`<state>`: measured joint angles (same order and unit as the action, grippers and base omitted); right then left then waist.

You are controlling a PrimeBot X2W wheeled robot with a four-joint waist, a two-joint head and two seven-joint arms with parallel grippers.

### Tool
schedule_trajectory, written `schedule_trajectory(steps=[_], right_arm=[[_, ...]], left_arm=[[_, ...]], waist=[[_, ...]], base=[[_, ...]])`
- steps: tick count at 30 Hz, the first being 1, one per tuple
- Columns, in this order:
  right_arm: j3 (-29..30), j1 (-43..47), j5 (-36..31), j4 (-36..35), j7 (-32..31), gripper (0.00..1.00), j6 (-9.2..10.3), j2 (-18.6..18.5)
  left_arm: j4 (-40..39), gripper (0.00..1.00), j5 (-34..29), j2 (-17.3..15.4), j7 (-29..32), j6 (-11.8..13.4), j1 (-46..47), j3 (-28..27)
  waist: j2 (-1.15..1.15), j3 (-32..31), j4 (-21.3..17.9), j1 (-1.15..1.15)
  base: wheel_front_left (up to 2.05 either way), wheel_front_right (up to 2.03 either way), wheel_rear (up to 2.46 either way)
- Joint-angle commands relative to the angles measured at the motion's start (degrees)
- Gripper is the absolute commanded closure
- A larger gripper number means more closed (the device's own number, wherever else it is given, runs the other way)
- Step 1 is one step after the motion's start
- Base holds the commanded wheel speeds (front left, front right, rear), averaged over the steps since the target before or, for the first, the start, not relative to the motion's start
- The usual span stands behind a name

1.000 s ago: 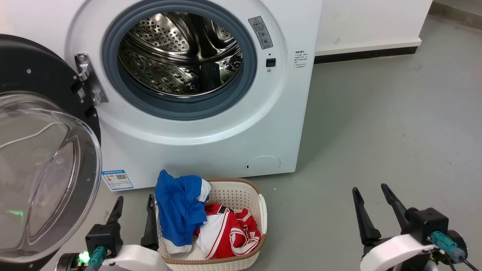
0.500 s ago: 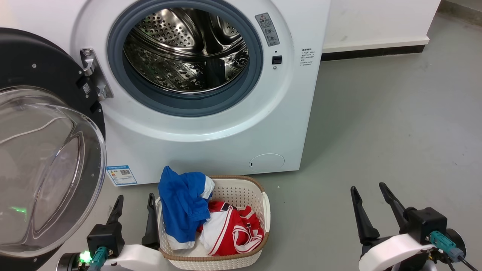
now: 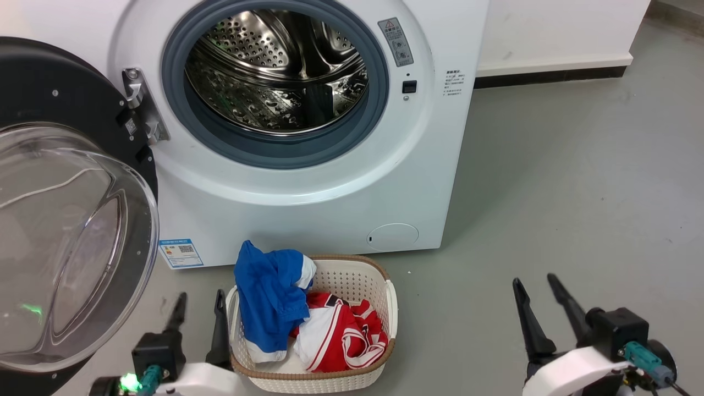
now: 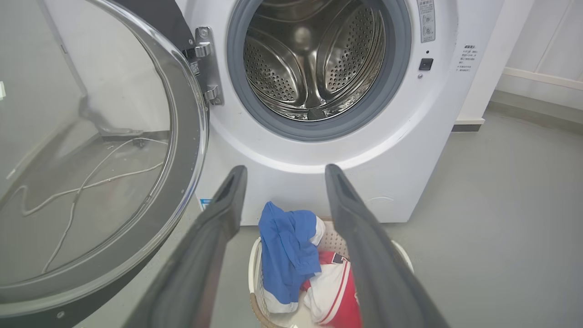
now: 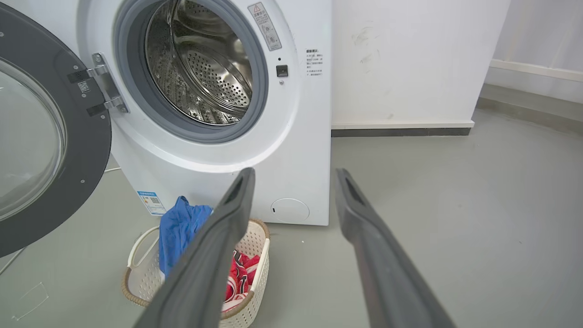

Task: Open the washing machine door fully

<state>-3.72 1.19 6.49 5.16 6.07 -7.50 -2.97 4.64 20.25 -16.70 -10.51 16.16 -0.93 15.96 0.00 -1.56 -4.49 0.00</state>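
Over the last second little but the view itself has shifted: the door (image 3: 71,247) stays swung wide, left of the washing machine (image 3: 308,209), so opening looks finished; left gripper (image 3: 201,300) and right gripper (image 3: 533,280) both apart, empty

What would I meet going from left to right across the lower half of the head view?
washing machine door, swung open → left gripper, open → laundry basket → right gripper, open
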Motion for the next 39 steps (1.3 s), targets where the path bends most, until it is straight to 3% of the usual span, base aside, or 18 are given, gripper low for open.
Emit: schedule_trajectory(steps=[1, 39], right_arm=[[0.0, 0.1, 0.1, 0.3, 0.0, 1.00, 0.00, 0.0], [2.1, -3.0, 39.1, 4.1, -3.6, 1.00, 0.00, -1.7]], left_arm=[[0.3, 1.00, 0.1, 0.2, 0.0, 0.0, -0.1, 0.1], [4.8, 1.00, 32.0, 5.6, 6.7, -10.3, 3.2, -8.7]], waist=[[0.00, 0.0, 0.0, 0.00], [0.00, 0.5, 1.3, 0.00]], base=[[0.00, 0.00, 0.00], [0.00, 0.00, 0.00]])
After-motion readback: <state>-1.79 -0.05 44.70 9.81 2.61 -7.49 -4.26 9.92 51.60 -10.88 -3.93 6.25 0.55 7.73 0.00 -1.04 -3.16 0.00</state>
